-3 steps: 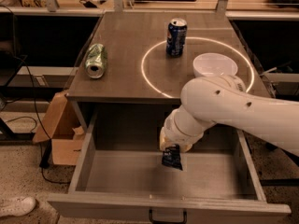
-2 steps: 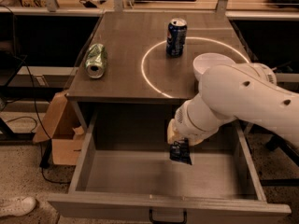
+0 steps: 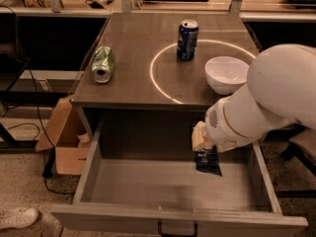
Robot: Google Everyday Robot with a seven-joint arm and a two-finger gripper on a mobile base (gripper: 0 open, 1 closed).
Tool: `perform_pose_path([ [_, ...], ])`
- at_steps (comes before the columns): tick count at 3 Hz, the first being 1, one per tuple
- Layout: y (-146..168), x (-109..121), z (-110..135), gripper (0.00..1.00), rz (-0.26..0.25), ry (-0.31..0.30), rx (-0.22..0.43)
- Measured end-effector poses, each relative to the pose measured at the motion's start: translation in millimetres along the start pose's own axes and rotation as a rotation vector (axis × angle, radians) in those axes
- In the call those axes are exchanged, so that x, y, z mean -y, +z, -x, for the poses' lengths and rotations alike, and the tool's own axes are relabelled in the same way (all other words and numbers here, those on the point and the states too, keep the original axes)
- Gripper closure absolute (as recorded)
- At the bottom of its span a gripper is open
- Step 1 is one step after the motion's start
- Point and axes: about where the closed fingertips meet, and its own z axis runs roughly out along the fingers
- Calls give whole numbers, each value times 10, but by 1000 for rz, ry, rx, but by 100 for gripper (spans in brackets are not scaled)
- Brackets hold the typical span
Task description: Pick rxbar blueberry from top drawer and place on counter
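The top drawer (image 3: 148, 187) stands pulled open below the counter (image 3: 133, 53), its dark handle at the front edge. My gripper (image 3: 203, 150) sits under the big white arm, over the right part of the drawer. It is shut on the rxbar blueberry (image 3: 208, 162), a dark navy wrapper that hangs from it above the drawer bottom, just below the counter's front edge. The arm hides part of the gripper.
On the counter, an upright blue soda can (image 3: 187, 39) stands on the ring of light (image 3: 154, 83). A crushed green can (image 3: 102, 64) lies at the left and a white bowl (image 3: 227, 74) sits at the right. A cardboard box (image 3: 64, 137) stands on the floor at the left.
The arm has moved up and slightly to the right, carrying the rxbar blueberry with it towards the drawer's right side.
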Motion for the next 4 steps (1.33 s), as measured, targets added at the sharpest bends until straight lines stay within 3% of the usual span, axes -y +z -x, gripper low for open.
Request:
perform_pose_path([
  [1, 0, 0, 0, 100, 0, 0, 0],
  [4, -515, -598, 528, 100, 58, -115, 103],
])
